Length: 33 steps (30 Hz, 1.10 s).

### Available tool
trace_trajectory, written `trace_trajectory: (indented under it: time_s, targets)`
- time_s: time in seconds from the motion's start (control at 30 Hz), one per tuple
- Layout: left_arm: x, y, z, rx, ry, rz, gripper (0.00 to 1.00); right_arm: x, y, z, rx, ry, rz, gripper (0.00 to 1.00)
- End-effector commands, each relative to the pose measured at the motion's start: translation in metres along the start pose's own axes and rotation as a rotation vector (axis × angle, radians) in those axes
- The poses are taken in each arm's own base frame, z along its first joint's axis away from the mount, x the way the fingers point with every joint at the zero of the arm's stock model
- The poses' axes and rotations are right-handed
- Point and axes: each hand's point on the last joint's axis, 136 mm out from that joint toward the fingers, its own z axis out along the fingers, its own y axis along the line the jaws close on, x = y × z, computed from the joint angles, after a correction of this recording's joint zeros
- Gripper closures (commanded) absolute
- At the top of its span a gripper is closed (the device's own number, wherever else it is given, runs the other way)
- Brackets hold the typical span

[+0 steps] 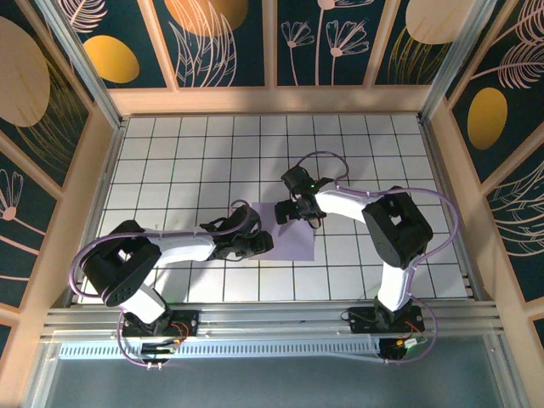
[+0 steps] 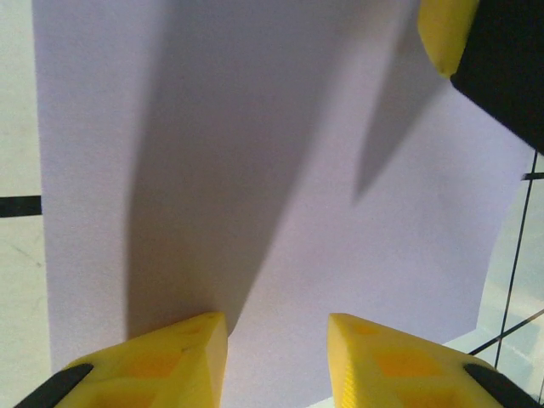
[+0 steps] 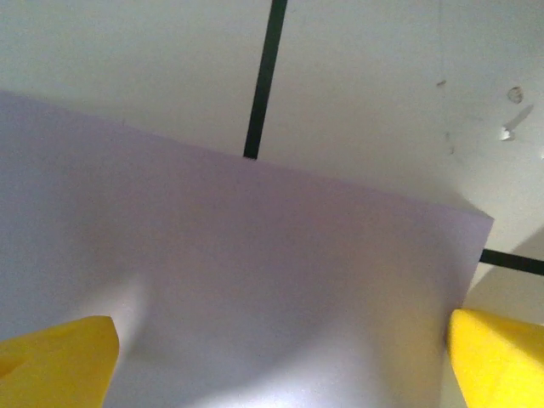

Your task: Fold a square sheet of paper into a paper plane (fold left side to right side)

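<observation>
place: robot lab booth | gridded table (image 1: 170,153) | aluminium rail (image 1: 255,316) | floral wall panels (image 1: 223,51)

My worktop (image 1: 170,153) is a white surface ruled into square tiles by thin dark lines, with light wooden walls along its far, left and right edges. One lavender square sheet of paper (image 1: 293,240) lies on it, about midway between the side edges and slightly nearer the near edge.
</observation>
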Motion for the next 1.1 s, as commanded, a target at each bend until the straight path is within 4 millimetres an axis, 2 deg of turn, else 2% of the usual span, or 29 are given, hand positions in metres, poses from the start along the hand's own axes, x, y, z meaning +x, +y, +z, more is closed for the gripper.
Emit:
trace_trajectory:
  time_s: [0.0, 0.23, 0.43, 0.7, 0.83, 0.97, 1.07]
  targets:
    - [0.004, 0.003, 0.004, -0.028, 0.018, -0.011, 0.64, 0.008, 0.007, -0.001, 0.015, 0.039, -0.033, 0.01]
    - [0.003, 0.0, 0.006, -0.009, 0.014, -0.013, 0.65, 0.016, 0.019, -0.006, 0.009, 0.06, -0.069, 0.03]
    - [0.002, -0.001, 0.004, 0.001, 0.002, -0.016, 0.65, 0.027, 0.025, -0.007, 0.007, 0.099, -0.09, 0.11]
    - [0.0, -0.007, 0.002, 0.041, -0.019, -0.033, 0.65, 0.031, 0.027, -0.004, -0.008, 0.121, -0.091, 0.29]
    - [-0.002, -0.008, 0.001, 0.047, -0.028, -0.038, 0.65, 0.033, 0.03, -0.003, -0.027, 0.132, -0.093, 0.41]
    - [-0.006, -0.014, -0.004, 0.082, -0.054, -0.049, 0.61, 0.034, 0.032, -0.003, -0.045, 0.14, -0.09, 0.55]
    - [-0.014, -0.018, -0.016, 0.097, -0.107, -0.053, 0.56, 0.034, 0.032, -0.005, -0.062, 0.136, -0.084, 0.61]
